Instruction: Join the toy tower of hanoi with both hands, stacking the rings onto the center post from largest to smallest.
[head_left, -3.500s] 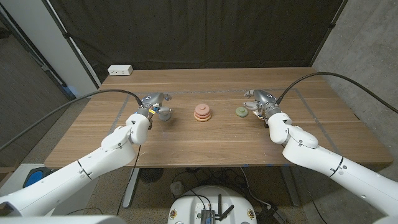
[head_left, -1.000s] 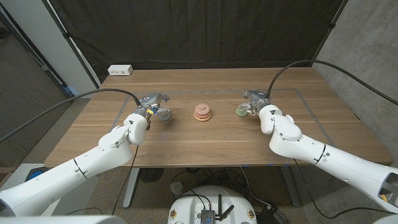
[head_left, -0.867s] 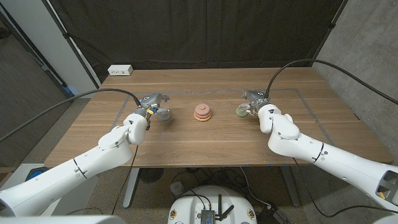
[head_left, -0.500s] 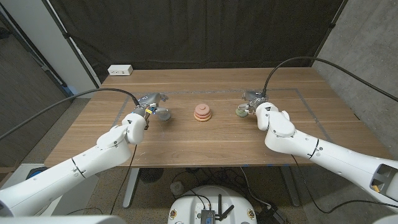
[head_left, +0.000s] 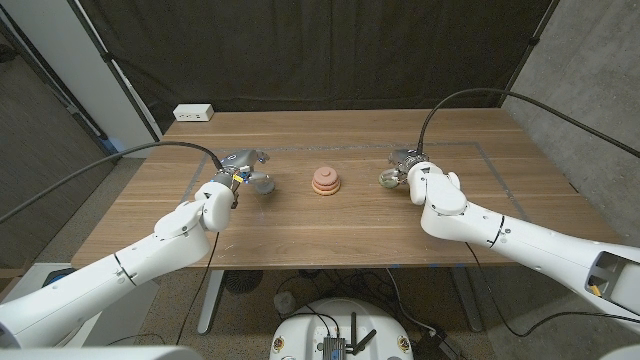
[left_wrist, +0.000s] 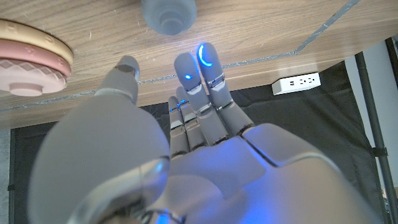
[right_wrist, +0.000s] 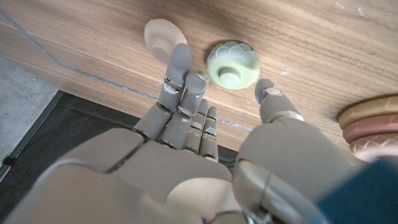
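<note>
Partly built tower (head_left: 326, 181) at the table's (head_left: 300, 235) middle, with 3 pink and orange rings already on the center post. 3 loose pieces are visible on the table near the hands, 1 beside the left and 2 beside the right.

Right side: the green ring (right_wrist: 232, 65), scalloped at its edge, lies flat on the wood with its axis upright. In the right wrist view it sits in the gap between the thumb and the other fingers (right_wrist: 181, 73) of the right hand (head_left: 412, 170), just ahead of the fingertips and apart from them. The fingers are spread and hold nothing. A pale peach piece (right_wrist: 160, 36) lies just beyond the green ring, partly behind a fingertip. The tower stands on the thumb side of this hand, toward the table's middle.

Left side: the grey-blue piece (left_wrist: 168, 14) lies just past the fingertips of the left hand (head_left: 240, 166), a little toward the thumb side. No contact is visible. These fingers are also extended and hold nothing.

Judgement: the right hand is the nearer to a grasp. Its ring is already bracketed by thumb and fingers, so a short advance and a pinch across the rim should take it. The left hand would first need to reach slightly farther. Relative ring sizes, which set the stacking order, cannot be told with certainty here.
</note>
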